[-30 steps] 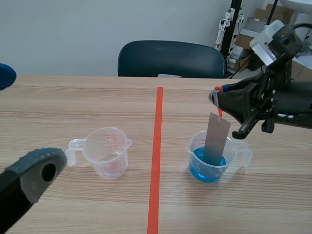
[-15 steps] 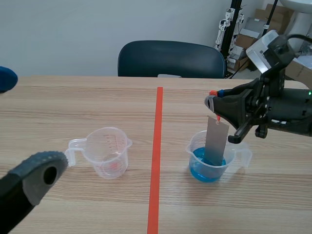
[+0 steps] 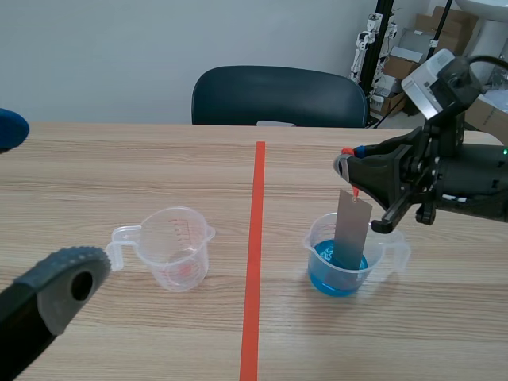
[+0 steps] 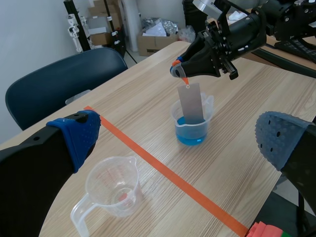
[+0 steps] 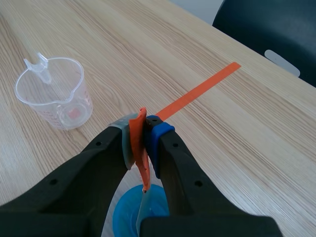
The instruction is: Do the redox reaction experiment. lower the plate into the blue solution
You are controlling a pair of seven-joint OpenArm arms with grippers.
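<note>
plate (image 3: 351,230) in blue solution (image 3: 337,276); right wrist shows orange tab (image 5: 140,143) pinched

A dull grey plate (image 3: 352,230) is seen, topped by an orange-red tab (image 5: 144,173) held between the grey and blue pads (image 5: 157,134) of the black right end effector (image 5: 140,136). Bright blue solution (image 3: 340,276) is held in a clear cup (image 3: 399,252); at 9 o'clock from it, a second clear cup (image 3: 178,242) is printed with red scale marks (pinkish at its base). The pale wood-grain worktop (image 3: 119,171) is crossed from 12 to 6 o'clock by an orange-red tape line (image 3: 254,262).
</note>
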